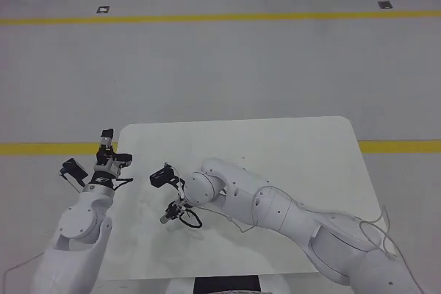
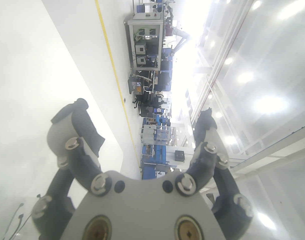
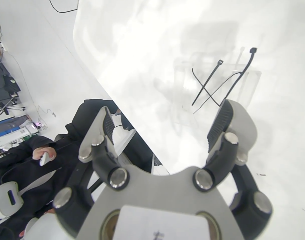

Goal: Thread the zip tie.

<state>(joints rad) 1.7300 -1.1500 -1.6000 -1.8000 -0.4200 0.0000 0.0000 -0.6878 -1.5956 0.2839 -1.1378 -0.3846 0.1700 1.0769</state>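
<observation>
Several black zip ties (image 3: 209, 84) lie crossed on the white table (image 3: 147, 26), just beyond my right gripper (image 3: 165, 121), which hangs open above the table with nothing between its fingers. From above, the gripper's own cable shows as a dark loop beside the right gripper (image 1: 171, 214), near the table's front left. My left gripper (image 2: 142, 121) is open and empty, pointing out over the table's left edge toward the room. In the top view the left gripper (image 1: 112, 147) sits at the table's left edge, apart from the ties. A few thin tie ends (image 2: 20, 216) show behind the left gripper.
The white table (image 1: 279, 147) has rounded corners, with bare surface across its middle and right. The right arm (image 1: 279, 209) stretches across the front part of the table. A yellow floor line (image 1: 404, 145) runs behind the table.
</observation>
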